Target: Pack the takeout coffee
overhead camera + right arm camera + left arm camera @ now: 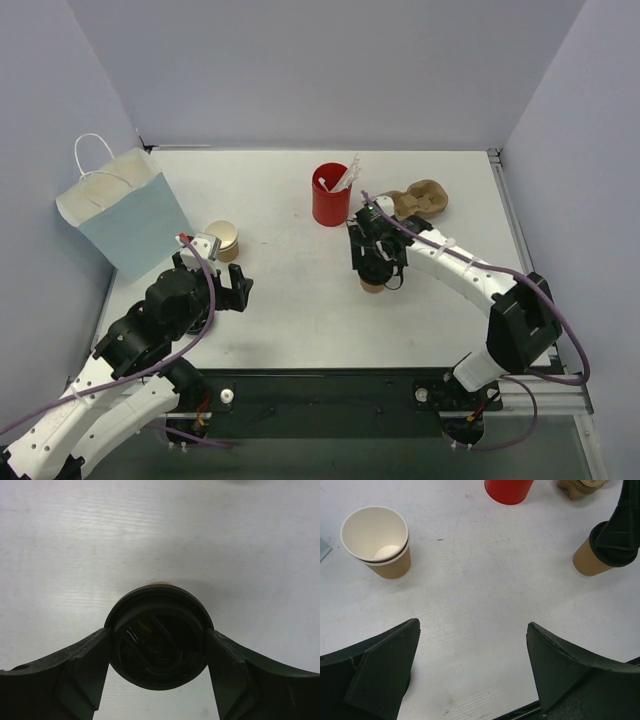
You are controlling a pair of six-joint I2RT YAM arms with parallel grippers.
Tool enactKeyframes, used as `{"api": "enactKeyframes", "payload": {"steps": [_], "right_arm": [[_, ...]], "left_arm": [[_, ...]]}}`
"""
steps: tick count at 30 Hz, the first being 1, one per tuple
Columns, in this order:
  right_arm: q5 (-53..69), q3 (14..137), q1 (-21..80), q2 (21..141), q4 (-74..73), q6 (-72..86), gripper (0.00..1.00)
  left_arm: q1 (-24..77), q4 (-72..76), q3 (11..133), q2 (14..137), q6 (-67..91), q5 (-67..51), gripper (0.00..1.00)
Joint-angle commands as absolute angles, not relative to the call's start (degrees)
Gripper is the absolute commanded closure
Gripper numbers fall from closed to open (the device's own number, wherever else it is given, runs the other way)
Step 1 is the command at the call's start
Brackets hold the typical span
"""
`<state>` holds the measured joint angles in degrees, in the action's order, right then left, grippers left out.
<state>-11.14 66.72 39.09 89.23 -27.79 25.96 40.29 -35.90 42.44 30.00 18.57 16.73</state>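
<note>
Right fingers [82,667] grip the takeout coffee [159,637] by its black lid.
The cup is held above the table [300,320] near the red cup [330,200]; left fingers [382,662] spread wide, holding nothing.

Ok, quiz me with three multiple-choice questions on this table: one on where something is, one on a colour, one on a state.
1. The lidless paper cup stands:
A beside the paper bag
B at the table's right edge
C between the arm bases

2. The cup holding stirrers is:
A blue
B red
C green

3. The right tool is:
A open over bare table
B closed on the takeout coffee
C holding the bag

Answers: A, it sits just right of the bag. B, its wall is red. B, its fingers grip the black lid on both sides.
</note>
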Motion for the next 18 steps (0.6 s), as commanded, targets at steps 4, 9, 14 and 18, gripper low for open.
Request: {"api": "enactKeyframes", "payload": {"steps": [4,9,14,18], "right_arm": [[-17.84,57.84,25.59,81.40,-35.16,24.96,0.29],[-14.87,54.85,13.73,78.49,-33.58,22.68,0.27],[-10.64,52.56,5.46,75.77,-31.03,20.83,0.26],[-8.00,51.86,1.85,74.10,-30.06,19.95,0.22]], "left_arm": [[39.99,-35.42,43.15,29.62,18.11,17.93,0.03],[39.99,-35.33,43.24,30.14,18.02,17.93,0.03],[39.90,-35.42,43.16,30.32,18.02,18.02,0.03],[39.90,-35.33,43.15,30.67,18.02,18.11,0.03]]}}
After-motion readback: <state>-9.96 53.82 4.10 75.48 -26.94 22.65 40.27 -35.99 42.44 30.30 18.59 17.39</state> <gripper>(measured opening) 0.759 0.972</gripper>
